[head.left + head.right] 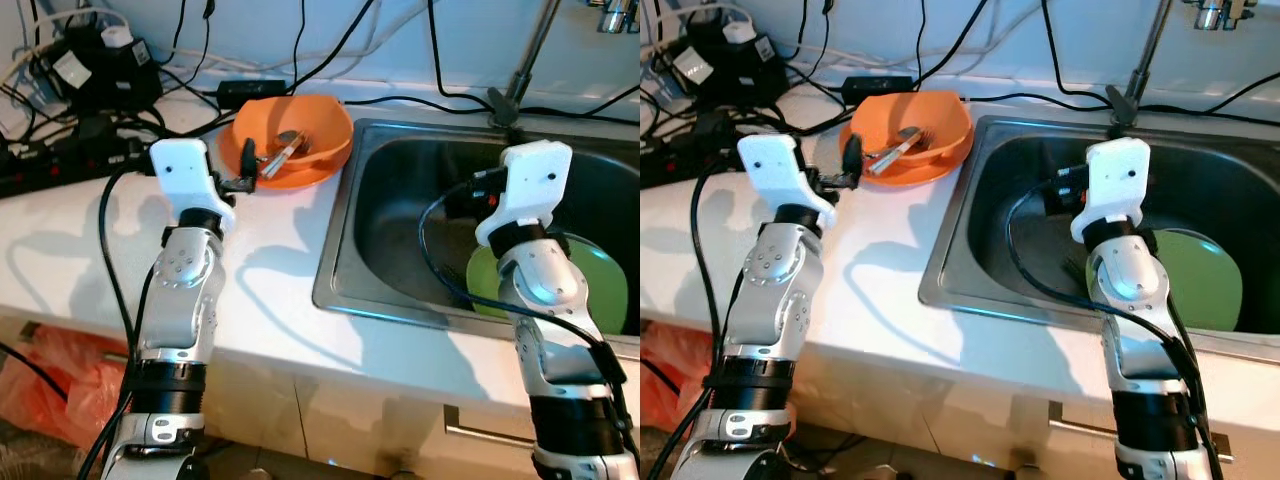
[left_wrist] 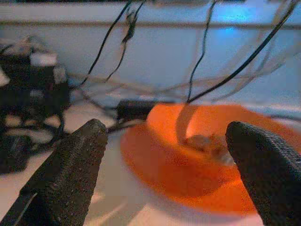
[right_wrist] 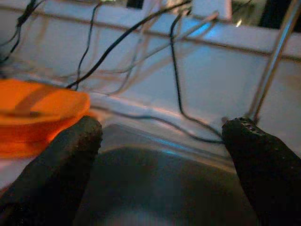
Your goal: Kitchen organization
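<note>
Left of the sink [image 1: 345, 250], on the counter, sits the orange bowl [image 1: 318, 150] w/ utensils [image 1: 283, 152] inside. Left gripper [image 2: 171, 174] hovers just beside its rim, fingers apart; right gripper [image 3: 164, 169] over the sink, fingers apart too. Bowl prob. light, stiff plastic, slick: pinch the rim, keep level so utensils don't slide.

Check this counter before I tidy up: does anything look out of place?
Yes. A tangle of cables and power adapters sprawls across the counter right beside the sink, an odd spot for electrics. The orange bowl holds utensils, and a green plate lies in the sink.
</note>
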Motion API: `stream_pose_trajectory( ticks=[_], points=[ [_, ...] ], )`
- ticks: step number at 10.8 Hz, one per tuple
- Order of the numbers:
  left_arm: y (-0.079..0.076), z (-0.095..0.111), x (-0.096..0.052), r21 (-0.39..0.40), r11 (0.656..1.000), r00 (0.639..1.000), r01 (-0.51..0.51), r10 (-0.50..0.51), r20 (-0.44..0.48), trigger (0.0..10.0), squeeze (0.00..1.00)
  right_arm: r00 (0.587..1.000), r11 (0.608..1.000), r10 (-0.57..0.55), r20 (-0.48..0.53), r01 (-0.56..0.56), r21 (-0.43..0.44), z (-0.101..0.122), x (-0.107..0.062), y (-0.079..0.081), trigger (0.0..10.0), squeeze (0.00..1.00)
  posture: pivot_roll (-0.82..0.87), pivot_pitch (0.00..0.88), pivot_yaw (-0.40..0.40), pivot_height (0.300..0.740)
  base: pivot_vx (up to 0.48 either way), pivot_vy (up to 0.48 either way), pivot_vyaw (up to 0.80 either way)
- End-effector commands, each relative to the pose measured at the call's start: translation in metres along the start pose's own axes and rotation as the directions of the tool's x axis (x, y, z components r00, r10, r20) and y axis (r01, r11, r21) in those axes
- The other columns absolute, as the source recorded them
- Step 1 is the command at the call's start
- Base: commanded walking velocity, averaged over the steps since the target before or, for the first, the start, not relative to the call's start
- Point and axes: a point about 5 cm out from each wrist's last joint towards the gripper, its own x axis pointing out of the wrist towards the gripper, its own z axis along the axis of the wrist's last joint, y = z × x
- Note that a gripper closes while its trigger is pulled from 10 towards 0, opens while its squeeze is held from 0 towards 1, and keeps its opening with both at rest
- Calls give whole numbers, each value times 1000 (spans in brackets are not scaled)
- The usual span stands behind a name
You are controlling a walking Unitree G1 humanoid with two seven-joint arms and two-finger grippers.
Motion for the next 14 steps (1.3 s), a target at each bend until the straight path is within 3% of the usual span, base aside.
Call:
stream_pose_trajectory(
  ticks=[1, 3, 6, 9, 10, 14],
  points=[
    [8, -5, -2, -1, 999, 999, -39, 39, -32, 10000, 0, 1000, 1000, 24, -7, -24, 6, 4, -4, -4, 10000, 0, -3, 77, 14, 740, 0, 0, 0],
    [11, -7, -3, 6, 999, 998, -50, 50, -49, 10000, 0, 998, 998, 59, -37, -58, 8, 4, -11, -10, 10000, 0, -18, 88, 3, 740, 0, 0, 0],
    [16, -18, -2, 7, 998, 990, -62, 62, -123, 10000, 0, 965, 972, 233, -119, -228, 55, 10, -32, -11, 10000, 0, -57, 121, -17, 740, 0, 0, 0],
    [16, -29, 4, -1, 1000, 975, -7, 7, -224, 10000, 0, 887, 902, 429, -174, -411, 129, 11, -47, 7, 10000, 0, -55, 141, -10, 740, 0, 0, 0],
    [17, -28, 9, 0, 1000, 972, -2, 1, -233, 10000, 0, 866, 884, 466, -182, -445, 147, 11, -51, 12, 10000, 0, -48, 144, -2, 740, 0, 0, 0],
    [19, -7, 31, 18, 1000, 986, 12, -9, -167, 10000, 0, 858, 878, 478, -189, -457, 144, 8, -53, 24, 10000, 0, -40, 143, 28, 740, 0, 0, 0]
  ],
)
